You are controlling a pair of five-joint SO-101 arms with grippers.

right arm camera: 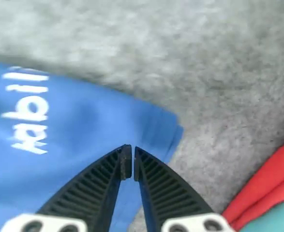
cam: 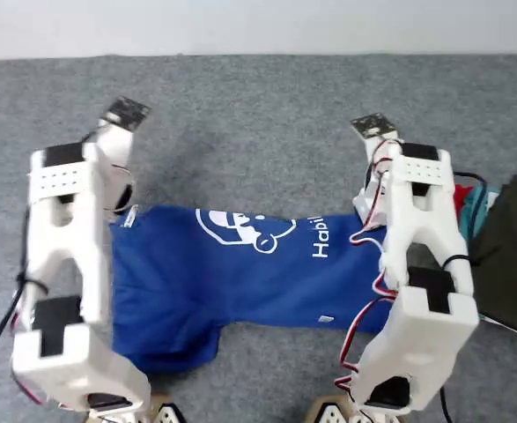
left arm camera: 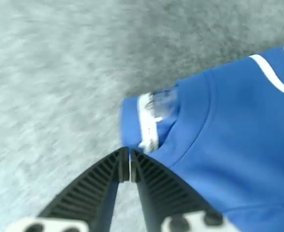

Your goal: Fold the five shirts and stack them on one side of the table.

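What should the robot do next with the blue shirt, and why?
Probably move the left gripper away from the blue printed shirt and bring the right one in over it for the next fold. It lies folded in half lengthwise on the grey felt table; the left gripper sits shut at its collar, the right gripper shut over a hem corner. I cannot tell whether the right one pinches cloth.

Bright, even light falls from above. In the high view the left arm (cam: pixel 64 256) and right arm (cam: pixel 421 264) gleam near white and cast soft, faint shadows on the shirt (cam: pixel 240 273) and the grey table (cam: pixel 258 115). The shirt's edge nearest the arm bases lies in deeper shade. In both wrist views the black fingers (left arm camera: pixel 98 188) are dark, and the table shades from pale to darker grey.
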